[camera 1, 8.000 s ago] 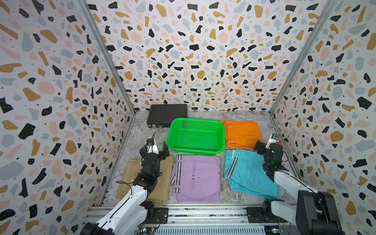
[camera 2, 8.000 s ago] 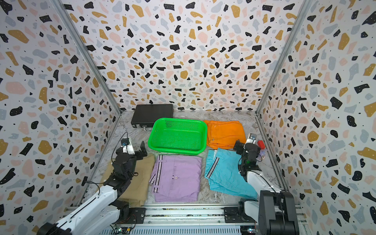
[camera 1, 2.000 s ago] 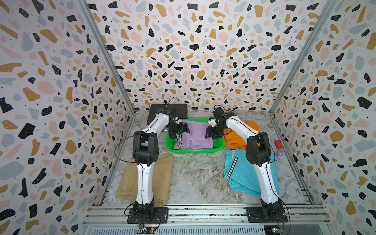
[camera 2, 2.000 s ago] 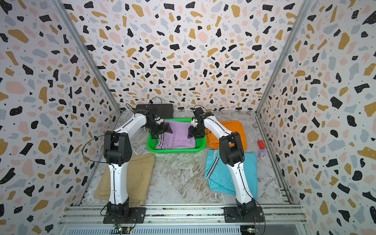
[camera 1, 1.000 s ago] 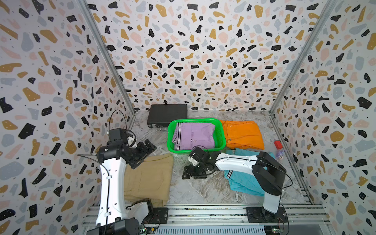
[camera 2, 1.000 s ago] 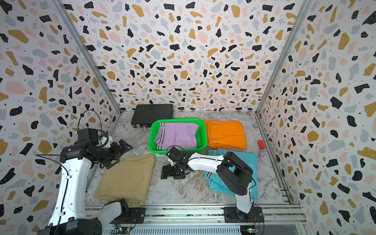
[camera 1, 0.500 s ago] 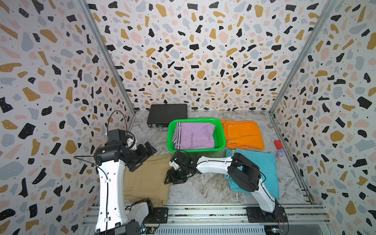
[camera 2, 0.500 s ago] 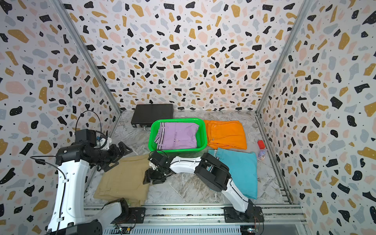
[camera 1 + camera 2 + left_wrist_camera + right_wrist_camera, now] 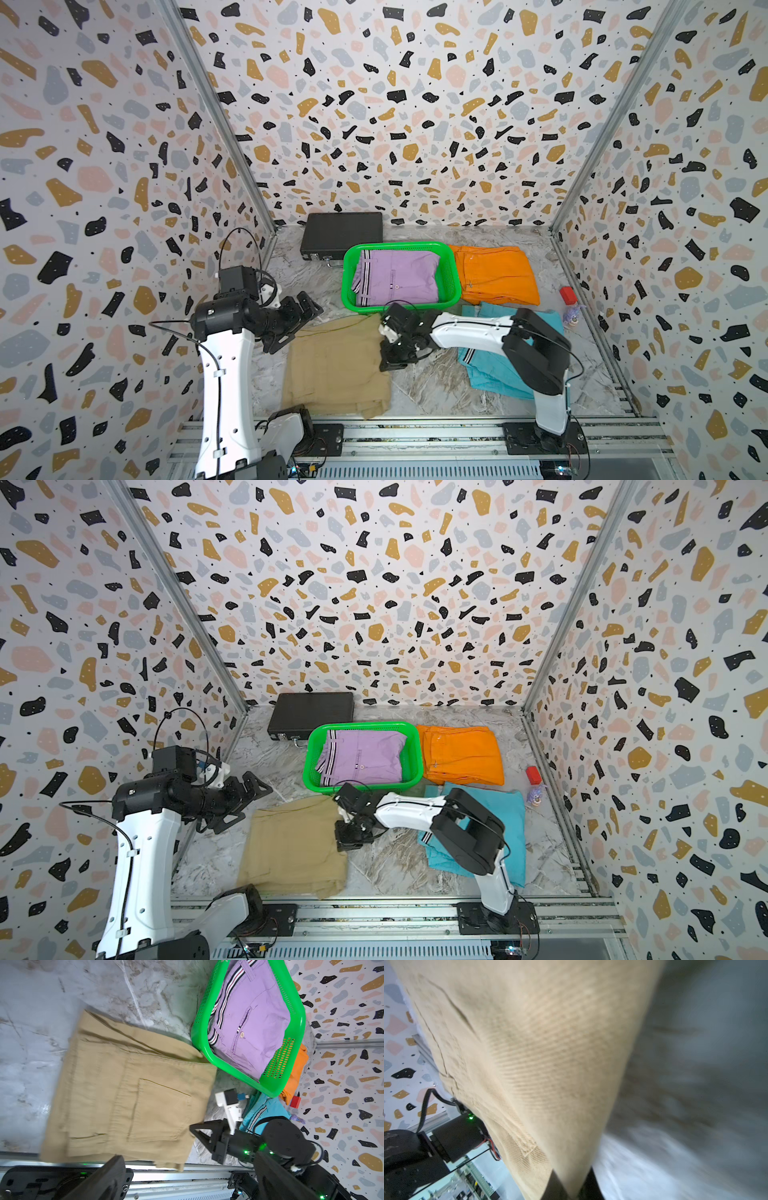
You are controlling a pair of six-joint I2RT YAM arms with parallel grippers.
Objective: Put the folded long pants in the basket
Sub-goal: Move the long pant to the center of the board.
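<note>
Because the right tool (image 9: 388, 365) is pinched together on only the 3 o'clock edge of the tan pants (image 9: 336, 370), a lift from one side would likely let the folds fall open and drag across the table (image 9: 432, 386). The left tool (image 9: 297, 326) hangs with jaws apart at the pants' 10 o'clock, touching nothing, so it gives no support. The basket (image 9: 347, 291), at the pants' 1 o'clock, already holds the lilac pants (image 9: 399, 276); a sagging bundle could catch its near rim or shove it. Around the basket, the orange pants (image 9: 494, 274) lie at 3 o'clock, the turquoise pants (image 9: 490, 374) at 5 o'clock.
</note>
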